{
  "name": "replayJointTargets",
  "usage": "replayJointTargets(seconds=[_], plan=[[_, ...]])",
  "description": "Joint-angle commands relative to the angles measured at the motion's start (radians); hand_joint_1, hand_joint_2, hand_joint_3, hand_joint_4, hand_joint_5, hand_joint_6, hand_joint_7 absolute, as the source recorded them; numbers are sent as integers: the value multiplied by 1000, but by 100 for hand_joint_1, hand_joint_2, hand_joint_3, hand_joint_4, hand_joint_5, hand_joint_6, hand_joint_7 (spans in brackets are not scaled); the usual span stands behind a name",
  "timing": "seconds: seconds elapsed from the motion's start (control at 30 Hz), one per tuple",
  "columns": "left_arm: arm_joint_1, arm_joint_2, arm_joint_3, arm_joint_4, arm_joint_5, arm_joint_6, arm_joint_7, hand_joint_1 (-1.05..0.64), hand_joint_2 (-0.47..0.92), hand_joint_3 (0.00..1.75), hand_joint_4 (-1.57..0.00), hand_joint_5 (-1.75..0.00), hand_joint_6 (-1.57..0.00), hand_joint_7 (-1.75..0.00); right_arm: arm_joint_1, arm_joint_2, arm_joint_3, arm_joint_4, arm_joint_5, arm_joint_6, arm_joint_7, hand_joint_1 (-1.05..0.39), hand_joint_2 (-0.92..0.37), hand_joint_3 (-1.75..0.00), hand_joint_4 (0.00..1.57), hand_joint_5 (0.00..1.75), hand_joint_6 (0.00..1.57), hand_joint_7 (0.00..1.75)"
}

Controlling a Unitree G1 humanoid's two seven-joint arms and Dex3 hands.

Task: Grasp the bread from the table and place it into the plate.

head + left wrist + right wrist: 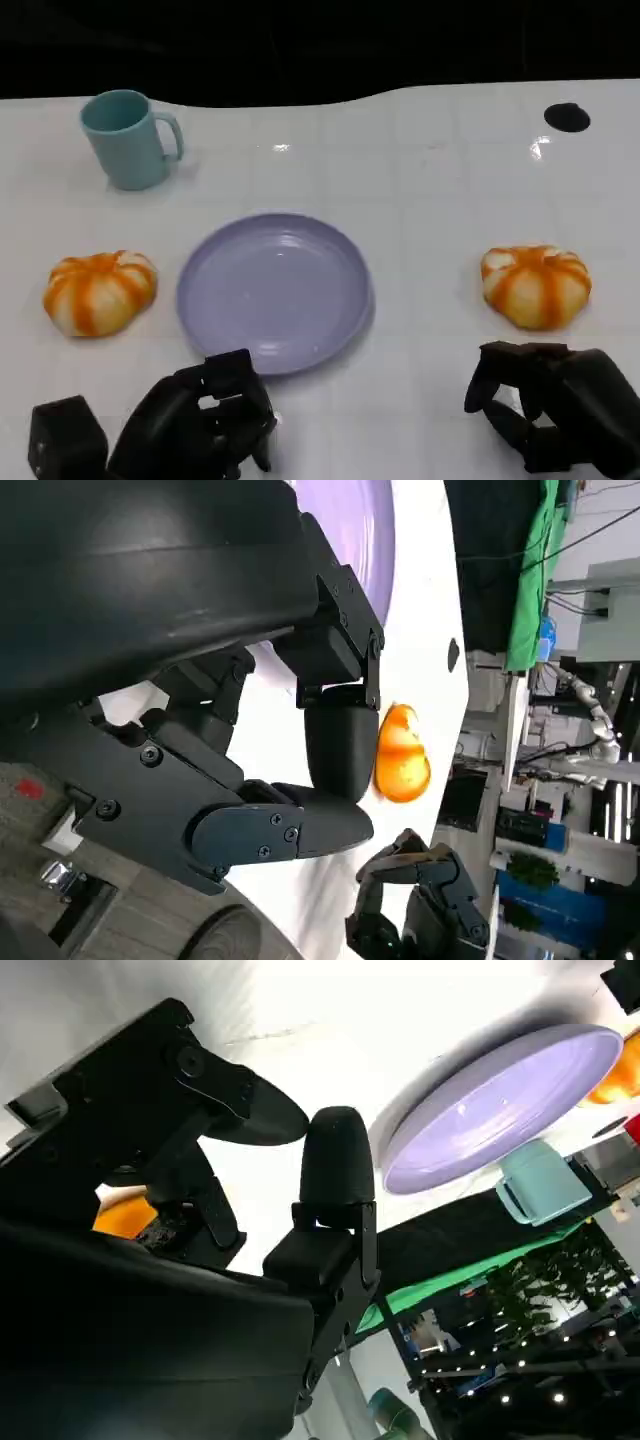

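Bread [125, 1215] mostly hidden behind right hand [200, 1260] – orange sliver, plate [500, 1100] edge-on

Orange-and-cream breads, a lilac plate, a teal mug on white.

Both breads, the left bread [99, 291] and the right bread [536, 285], carry orange stripes over pale cream. The plate [275, 290] between them is plain pale lavender. The mug [127, 138] at far left is soft teal. The table [430, 200] is white, with a black disc [567, 117] at far right. Both hands, left hand [195, 420] and right hand [555, 405], are black.
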Motion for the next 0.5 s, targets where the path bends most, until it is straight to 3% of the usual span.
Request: replayJointTargets(seconds=[0.03, 0.13, 0.3, 0.43, 0.5], plan=[[-3, 15, 9, 0, -1, -6, -2, -54, 64, 69, -82, -175, -77, -141, -15, -16, -18, 9, 18, -25, -28, -22, -51, -93, 83, 144, 79, 95], [-2, 16, 7, -5, -1, 11, 1, -54, 63, 69, -82, -175, -78, -142, -17, -18, -25, 3, 11, -21, -45, -25, -59, -76, 80, 119, 83, 70], [-7, 15, 8, 6, 5, -14, -1, -54, 64, 69, -82, -175, -78, -142, -17, -15, -41, -25, 13, -16, -62, -30, -67, -54, 62, 124, 82, 40], [-6, 15, 8, 4, 4, -6, 3, -54, 63, 70, -82, -175, -77, -142, -21, -22, -54, -46, 12, -1, -62, -34, -82, -25, 51, 85, 78, 18], [-6, 17, 8, 4, 5, -6, 3, -54, 63, 70, -81, -175, -77, -142, -22, -26, -61, -64, 7, 14, -59, -35, -87, -15, 47, 75, 75, 12]])
